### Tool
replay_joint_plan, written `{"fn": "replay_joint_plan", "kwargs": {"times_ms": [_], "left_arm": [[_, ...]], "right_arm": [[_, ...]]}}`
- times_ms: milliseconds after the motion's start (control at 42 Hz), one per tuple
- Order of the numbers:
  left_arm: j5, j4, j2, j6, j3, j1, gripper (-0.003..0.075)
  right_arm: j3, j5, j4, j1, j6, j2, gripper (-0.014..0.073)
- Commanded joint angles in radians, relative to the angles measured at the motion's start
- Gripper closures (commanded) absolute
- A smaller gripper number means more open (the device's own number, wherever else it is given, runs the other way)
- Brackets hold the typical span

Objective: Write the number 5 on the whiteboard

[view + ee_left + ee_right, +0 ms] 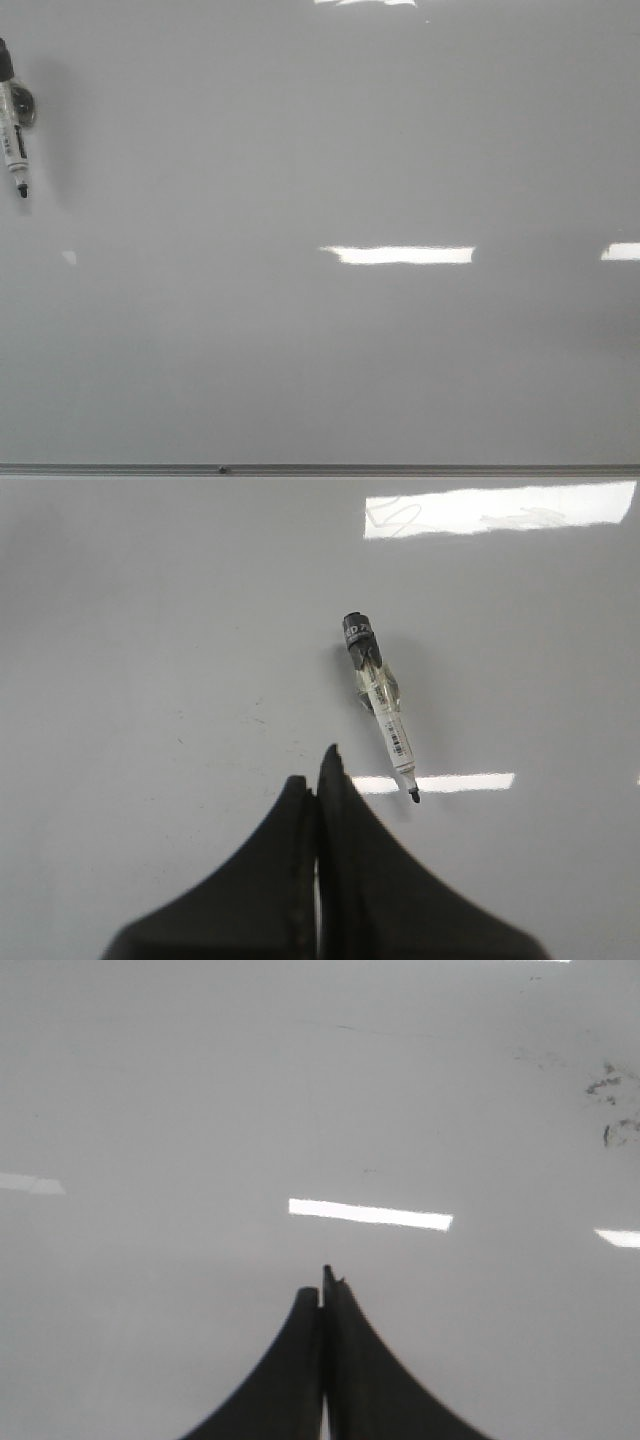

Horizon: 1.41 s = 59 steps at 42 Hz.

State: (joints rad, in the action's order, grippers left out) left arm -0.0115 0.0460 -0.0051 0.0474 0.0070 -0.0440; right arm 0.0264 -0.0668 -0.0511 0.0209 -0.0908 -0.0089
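I see the whiteboard (330, 150) filling my front view, its thin grey metal edge along the bottom of the frame. No drawn 5 shows on it. At the far left edge, upper part, lies a marker (14, 128), tip down, uncapped; its label is too small to read. In the left wrist view the marker (381, 706) carries a barcode and grey cap letters I cannot make out, and the left tool (318, 770) is pressed closed, empty. The right tool (323, 1280) is likewise closed on nothing, with faint black smudges (612, 1110) at upper right. Wide bare board spreads right of the marker.
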Motion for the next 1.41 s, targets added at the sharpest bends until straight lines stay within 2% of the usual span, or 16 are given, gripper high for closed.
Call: {"fn": "replay_joint_plan", "kwargs": {"times_ms": [0, 310, 477, 572, 644, 882, 1144, 1263, 1382], "left_arm": [[0.082, 0.001, -0.016, -0.010, 0.006, 0.002, 0.0741], [0.082, 0.001, -0.016, -0.010, 0.006, 0.002, 0.0741], [0.151, 0.004, -0.016, -0.010, 0.002, 0.002, 0.0741], [0.197, 0.005, -0.016, -0.010, -0.019, 0.002, 0.0741], [0.183, 0.005, -0.014, -0.010, -0.064, 0.002, 0.0741], [0.037, 0.001, 0.057, -0.010, -0.333, 0.002, 0.0741], [-0.248, 0.001, 0.257, -0.010, -0.655, 0.002, 0.0741], [-0.329, 0.001, 0.340, -0.010, -0.732, 0.002, 0.0741], [-0.336, 0.001, 0.397, -0.010, -0.737, 0.002, 0.0741]], "right_arm": [[-0.014, 0.084, 0.000, -0.005, -0.006, -0.020, 0.0662], [-0.014, 0.084, 0.000, -0.005, -0.006, -0.020, 0.0662], [-0.017, 0.143, 0.000, -0.005, -0.006, -0.020, 0.0662], [-0.053, 0.144, -0.003, -0.005, -0.006, -0.020, 0.0662], [-0.105, 0.114, -0.003, -0.005, -0.006, -0.020, 0.0662], [-0.393, -0.064, -0.003, -0.005, -0.006, 0.030, 0.0662], [-0.712, -0.322, -0.003, -0.005, -0.006, 0.266, 0.0662], [-0.805, -0.423, -0.003, -0.005, -0.006, 0.371, 0.0662], [-0.834, -0.448, -0.003, -0.005, -0.006, 0.455, 0.0662]]}}
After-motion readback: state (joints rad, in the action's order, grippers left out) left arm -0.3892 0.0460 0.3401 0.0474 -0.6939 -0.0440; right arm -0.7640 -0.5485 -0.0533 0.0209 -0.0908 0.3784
